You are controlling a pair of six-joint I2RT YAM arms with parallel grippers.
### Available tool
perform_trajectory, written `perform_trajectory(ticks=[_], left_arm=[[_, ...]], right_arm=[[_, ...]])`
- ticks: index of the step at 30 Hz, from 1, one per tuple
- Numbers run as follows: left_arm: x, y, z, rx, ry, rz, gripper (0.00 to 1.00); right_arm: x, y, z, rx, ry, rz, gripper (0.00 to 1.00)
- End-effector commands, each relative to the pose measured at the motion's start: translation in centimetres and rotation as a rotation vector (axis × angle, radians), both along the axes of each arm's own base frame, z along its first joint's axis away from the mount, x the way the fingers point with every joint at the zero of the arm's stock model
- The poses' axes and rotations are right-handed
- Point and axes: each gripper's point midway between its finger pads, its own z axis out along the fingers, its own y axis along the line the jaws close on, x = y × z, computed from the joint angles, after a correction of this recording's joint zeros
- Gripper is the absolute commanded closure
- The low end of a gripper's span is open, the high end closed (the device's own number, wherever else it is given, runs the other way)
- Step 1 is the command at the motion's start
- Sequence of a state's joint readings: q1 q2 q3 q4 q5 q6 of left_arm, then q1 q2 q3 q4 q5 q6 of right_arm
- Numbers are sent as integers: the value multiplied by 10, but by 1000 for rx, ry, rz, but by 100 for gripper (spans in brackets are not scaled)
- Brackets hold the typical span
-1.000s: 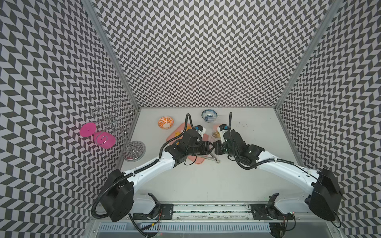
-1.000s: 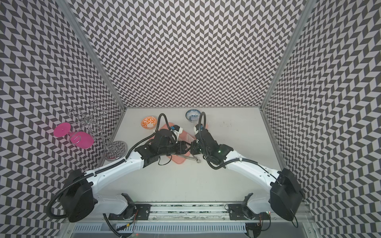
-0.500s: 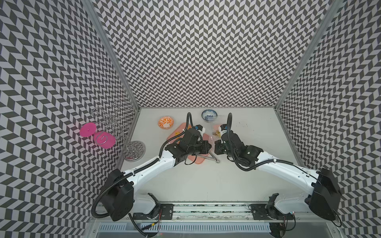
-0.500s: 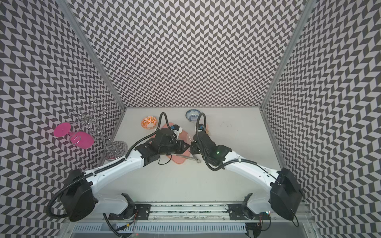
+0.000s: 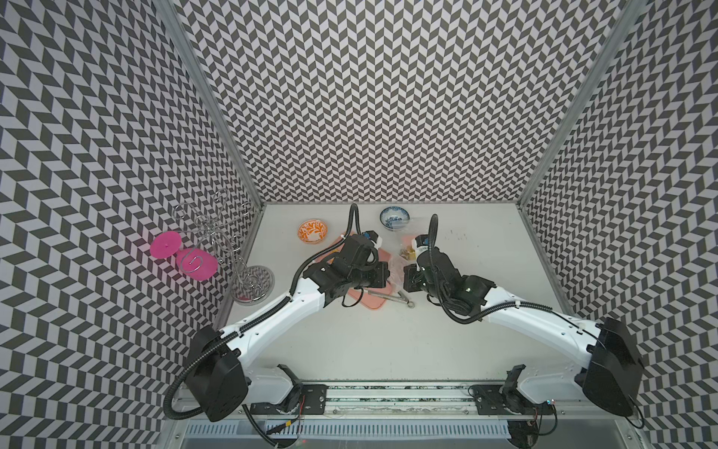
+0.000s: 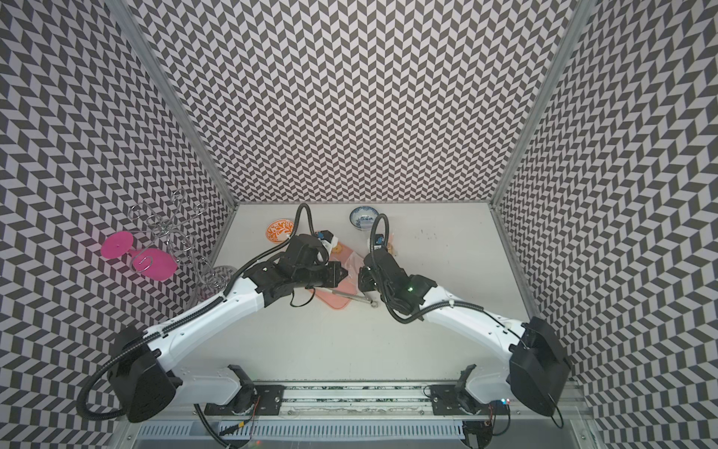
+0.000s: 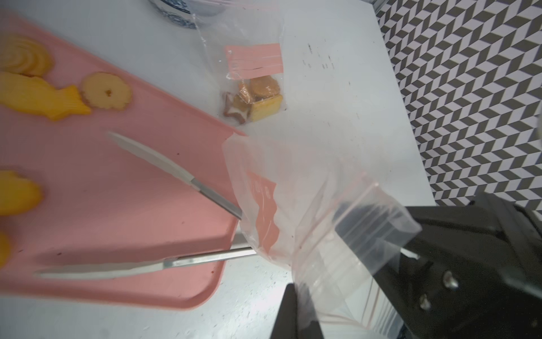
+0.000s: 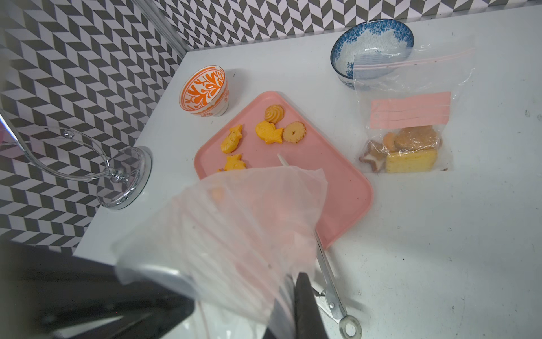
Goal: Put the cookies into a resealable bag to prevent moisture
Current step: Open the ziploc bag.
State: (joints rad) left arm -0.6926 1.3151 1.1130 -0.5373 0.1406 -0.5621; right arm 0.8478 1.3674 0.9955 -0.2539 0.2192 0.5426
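Note:
A clear, empty resealable bag (image 7: 322, 220) (image 8: 243, 220) hangs between my two grippers above the near corner of the pink tray (image 8: 331, 182). My left gripper (image 7: 300, 305) (image 5: 390, 274) is shut on one edge of the bag's mouth. My right gripper (image 8: 293, 293) (image 5: 404, 278) is shut on the opposite edge. Several yellow cookies (image 8: 268, 133) (image 7: 105, 91) lie on the tray's far half. A second bag (image 8: 410, 141) lies flat beyond the tray, holding yellow and brown cookies. In both top views the arms hide most of the tray.
Metal tongs (image 8: 331, 284) (image 7: 164, 167) lie across the tray's near edge, under the held bag. An orange bowl (image 8: 205, 91) and a blue bowl (image 8: 372, 44) stand at the back. A wire glass rack (image 5: 233, 248) with pink discs (image 5: 182, 252) stands by the left wall.
My left gripper has closed on the bag's edge. The right gripper keeps its hold, and the left arm has drawn back a little to the left.

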Motion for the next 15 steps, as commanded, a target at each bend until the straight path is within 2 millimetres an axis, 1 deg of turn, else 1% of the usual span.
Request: perform_trajectory(ticks=[1,3,6,8,10,13,15], left_arm=[[-15,41,-2,161,40,52,100],[-26,53,-2,193,77,68,100],[-43,70,1,219,125,104,100],[-54,81,5,227,158,131,100],[-62,91,9,245,181,160,100],[-71,115,16,298,188,233,100],[-74,129,10,332,200,274,100]], right_arm=[[-3,23,17,102,-34,85,92],[-9,40,18,153,-19,162,91],[-23,70,17,226,8,308,90],[-32,87,11,232,26,372,91],[-38,97,1,213,50,407,91],[-46,108,-11,215,77,451,92],[-52,118,-16,228,89,494,92]])
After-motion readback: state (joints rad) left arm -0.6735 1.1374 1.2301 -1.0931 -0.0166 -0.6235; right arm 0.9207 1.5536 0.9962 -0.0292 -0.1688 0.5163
